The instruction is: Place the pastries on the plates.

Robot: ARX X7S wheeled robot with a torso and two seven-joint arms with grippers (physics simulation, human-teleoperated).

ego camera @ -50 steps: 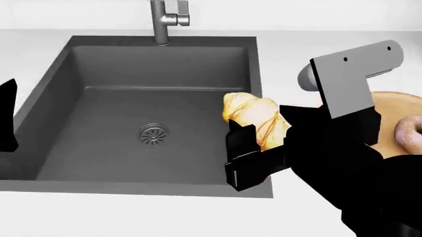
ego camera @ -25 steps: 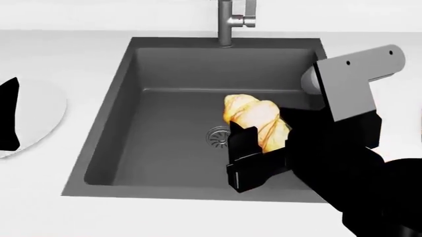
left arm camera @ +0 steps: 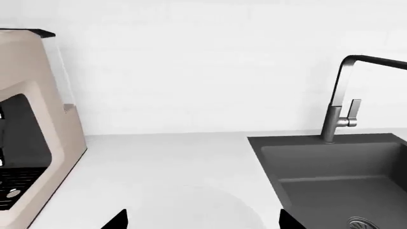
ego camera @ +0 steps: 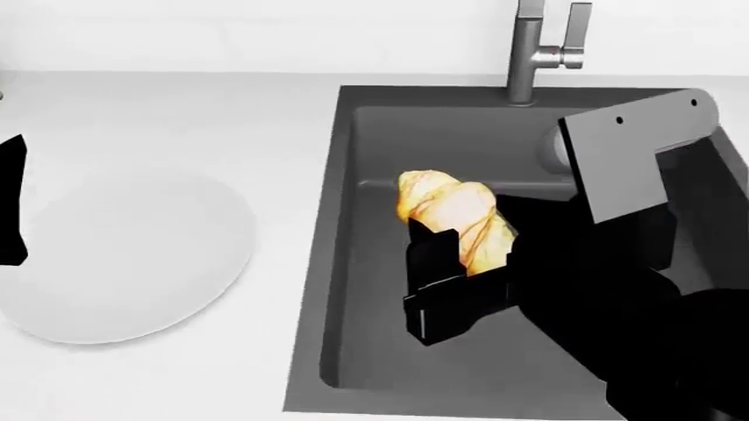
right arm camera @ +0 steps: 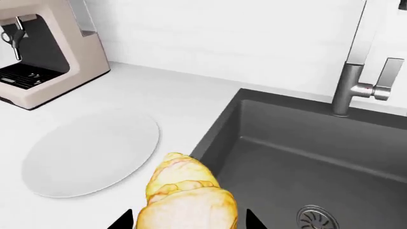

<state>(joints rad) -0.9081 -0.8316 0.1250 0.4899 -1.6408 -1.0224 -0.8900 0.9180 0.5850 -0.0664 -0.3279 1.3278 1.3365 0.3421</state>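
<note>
My right gripper (ego camera: 468, 244) is shut on the golden ridged croissant (ego camera: 454, 210) and holds it above the left part of the dark sink (ego camera: 387, 140). From the right wrist, the croissant (right arm camera: 186, 195) fills the gap between the jaws of the right gripper (right arm camera: 188, 222). A pale grey-white plate (ego camera: 117, 263) lies on the counter left of the sink, also seen as the plate (right arm camera: 89, 152) from the right wrist. My left gripper (left arm camera: 202, 222) is open, held high and well short of that plate (left arm camera: 190, 207), and shows as a black shape (ego camera: 12, 206) at the head view's left edge. The doughnut and the wooden plate are out of view.
A metal faucet (ego camera: 538, 48) stands behind the sink. A beige coffee machine (right arm camera: 45, 47) sits on the counter beyond the pale plate, also visible as the coffee machine (left arm camera: 32, 129) from the left wrist. A white wall backs the counter.
The head view has shifted left: sink and faucet slid right, the pale plate came into full view, and the wooden plate with the doughnut left it. The right gripper still holds the croissant.
</note>
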